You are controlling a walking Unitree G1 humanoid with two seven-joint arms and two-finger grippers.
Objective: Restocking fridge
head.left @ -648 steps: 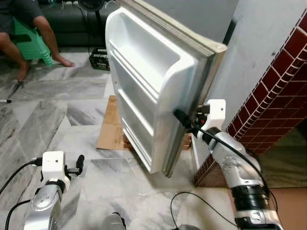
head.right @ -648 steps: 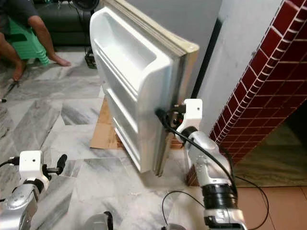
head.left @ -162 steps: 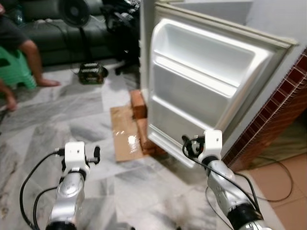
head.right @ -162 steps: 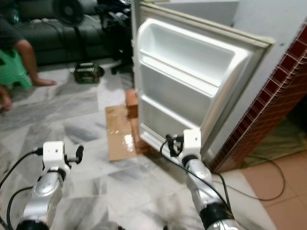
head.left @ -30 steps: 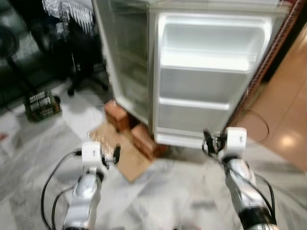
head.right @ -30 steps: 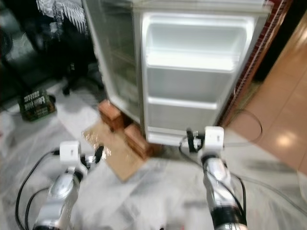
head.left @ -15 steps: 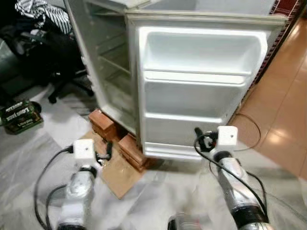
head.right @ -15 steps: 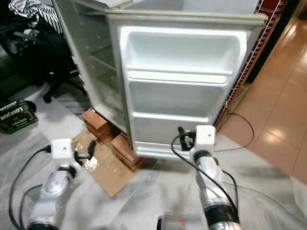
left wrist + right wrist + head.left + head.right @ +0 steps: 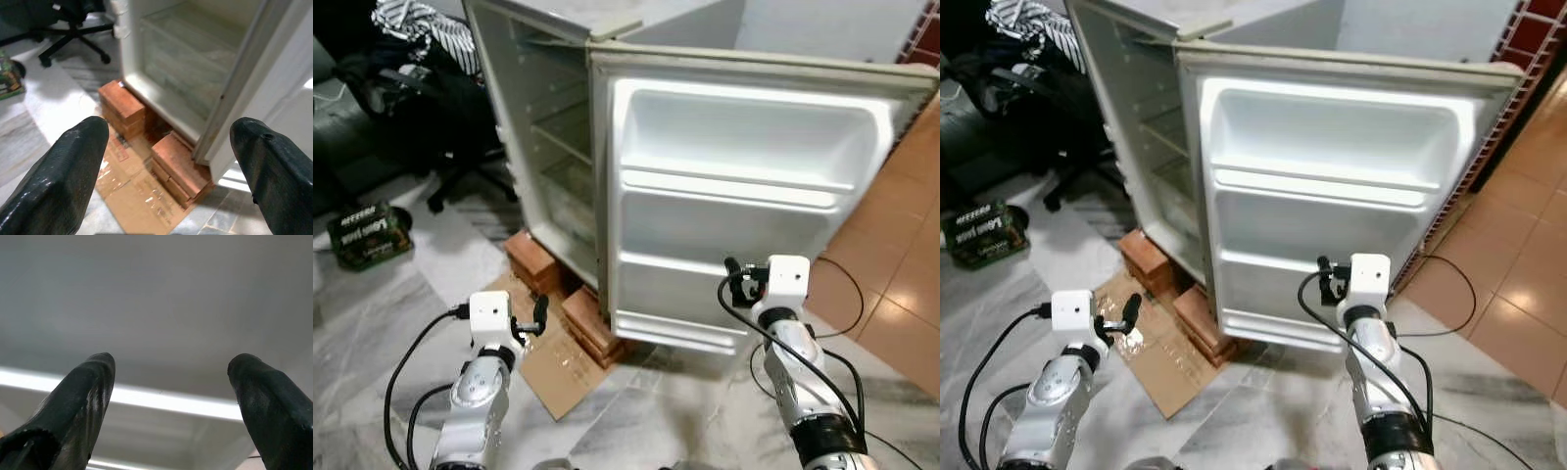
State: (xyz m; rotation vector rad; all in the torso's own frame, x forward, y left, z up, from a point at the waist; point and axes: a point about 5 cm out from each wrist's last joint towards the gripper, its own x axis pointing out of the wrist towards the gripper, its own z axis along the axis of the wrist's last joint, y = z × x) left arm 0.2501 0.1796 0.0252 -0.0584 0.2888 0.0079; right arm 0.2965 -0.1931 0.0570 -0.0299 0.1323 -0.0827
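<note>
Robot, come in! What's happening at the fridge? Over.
Left pincer and right pincer open, empty. Fridge door wide open, shelves bare. Bricks and cardboard underfoot.

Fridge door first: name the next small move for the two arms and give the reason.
Probably turn away to fetch stock. The fridge door stands wide open, its door shelves bare, and the cabinet racks look bare too. The left gripper and right gripper are both open and hold nothing, so there is nothing to load yet.
</note>
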